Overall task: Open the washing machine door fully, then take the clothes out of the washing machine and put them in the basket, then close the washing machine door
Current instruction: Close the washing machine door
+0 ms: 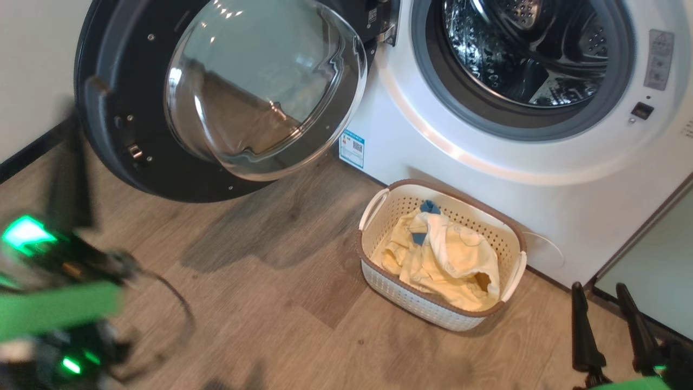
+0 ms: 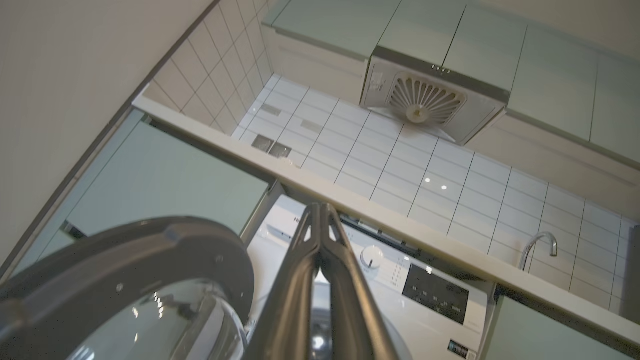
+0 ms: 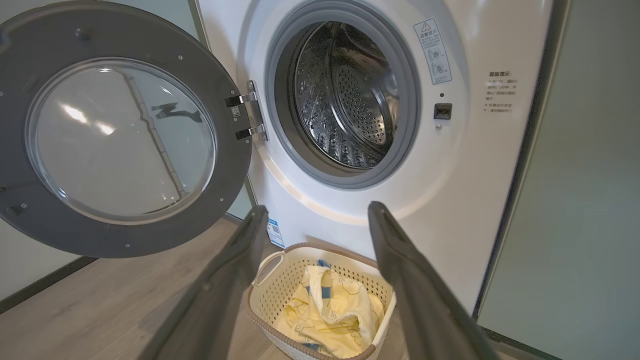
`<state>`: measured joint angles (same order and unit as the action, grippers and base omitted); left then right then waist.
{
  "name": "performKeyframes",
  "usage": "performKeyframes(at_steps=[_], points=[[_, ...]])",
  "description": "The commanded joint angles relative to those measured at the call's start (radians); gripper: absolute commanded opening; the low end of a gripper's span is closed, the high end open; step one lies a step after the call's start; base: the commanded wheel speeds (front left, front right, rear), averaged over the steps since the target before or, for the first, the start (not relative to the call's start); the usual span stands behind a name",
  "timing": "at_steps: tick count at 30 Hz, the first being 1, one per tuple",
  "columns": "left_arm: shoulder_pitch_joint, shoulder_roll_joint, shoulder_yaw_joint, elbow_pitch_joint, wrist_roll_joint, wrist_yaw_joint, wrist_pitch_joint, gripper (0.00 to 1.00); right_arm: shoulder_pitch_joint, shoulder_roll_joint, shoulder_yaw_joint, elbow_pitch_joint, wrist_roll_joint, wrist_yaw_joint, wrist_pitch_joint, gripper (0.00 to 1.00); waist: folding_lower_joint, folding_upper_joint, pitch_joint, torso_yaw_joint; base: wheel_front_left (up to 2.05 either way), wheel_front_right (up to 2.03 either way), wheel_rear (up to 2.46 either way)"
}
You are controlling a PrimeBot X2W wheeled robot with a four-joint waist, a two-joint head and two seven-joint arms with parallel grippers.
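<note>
"Where are the clothes (image 1: 444,260)?"

"Heaped in the basket (image 1: 411,303), which stands on the floor just in front of the washing machine (image 1: 433,157), below its drum opening."

"And the washing machine door (image 1: 227,92)?"

"Swung wide open on its hinge at the left of the machine's drum opening."

"The grippers?"

"The left gripper (image 2: 320,207) has its fingers pressed together on nothing, pointing up past the machine's control panel. The right gripper (image 3: 317,207) is spread wide and empty, facing the machine's front."

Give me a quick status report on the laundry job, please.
Left claw shut, right claw open, both empty. Clothes in basket; washing machine door wide open. Nothing seen between door and drum.
</note>
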<state>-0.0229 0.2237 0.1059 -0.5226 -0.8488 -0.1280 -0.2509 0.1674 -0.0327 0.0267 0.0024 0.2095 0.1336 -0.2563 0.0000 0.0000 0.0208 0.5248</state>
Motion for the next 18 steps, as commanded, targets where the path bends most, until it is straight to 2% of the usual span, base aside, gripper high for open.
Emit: performKeyframes(at_steps=[1,4,8,13,18], points=[[-0.096,0.043,0.067,-0.051,-0.043,-0.002,0.012,0.00,-0.068,-0.018,0.022,-0.027,-0.012,-0.003,-0.006,1.00,0.0000,0.0000,0.006,0.003,0.00,0.00,0.00],[-0.211,0.130,0.159,-0.046,-0.147,-0.002,0.050,0.00,-0.082,-0.018,0.028,-0.022,-0.021,-0.003,-0.006,1.00,0.0000,0.0000,0.017,0.007,0.00,0.00,0.00],[-0.403,0.230,0.241,0.069,-0.302,0.017,0.118,0.00,-0.098,-0.018,0.034,-0.015,-0.034,-0.003,-0.006,1.00,0.0000,0.0000,0.026,0.007,0.00,0.00,0.00],[-0.667,0.338,0.263,0.367,-0.462,0.070,0.218,0.00,-0.105,-0.019,0.043,-0.007,-0.045,-0.003,-0.006,1.00,0.0000,0.0000,0.026,0.003,0.00,0.00,0.00],[-0.883,0.416,0.218,0.713,-0.518,0.121,0.310,0.00,-0.092,-0.022,0.042,-0.009,-0.045,-0.003,-0.006,1.00,0.0000,0.0000,0.016,-0.005,0.00,0.00,0.00]])
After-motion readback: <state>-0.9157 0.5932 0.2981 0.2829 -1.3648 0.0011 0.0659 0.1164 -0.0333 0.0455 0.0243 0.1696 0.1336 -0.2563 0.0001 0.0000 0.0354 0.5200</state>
